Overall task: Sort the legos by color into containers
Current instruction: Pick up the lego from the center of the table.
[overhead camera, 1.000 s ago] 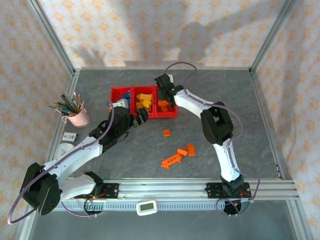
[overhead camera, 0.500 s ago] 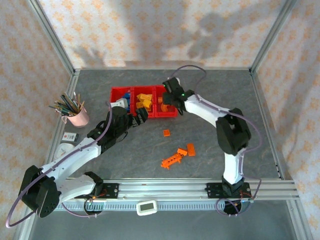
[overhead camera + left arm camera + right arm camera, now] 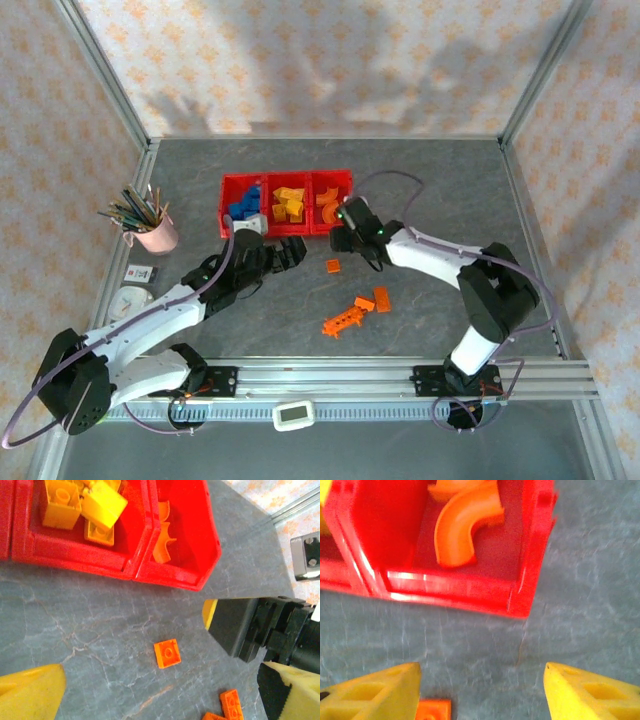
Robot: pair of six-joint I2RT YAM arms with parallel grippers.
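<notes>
The containers are three joined red bins at the back middle of the table. Blue legos lie in the left bin, yellow ones in the middle, and curved orange ones in the right. An orange square plate, two orange bricks and a long toothed orange piece lie on the table. My right gripper hangs open and empty just in front of the orange bin, with the plate by its left finger. My left gripper is wide open above the table, left of the plate.
A pink cup of coloured pencils stands at the left, with a small card and a white disc nearer me. The right gripper's black body sits close to the right of the plate in the left wrist view.
My right gripper has drawn back from over the orange bin to the table in front of it, its jaws widening. My left gripper has slid slightly nearer and right, staying open.
</notes>
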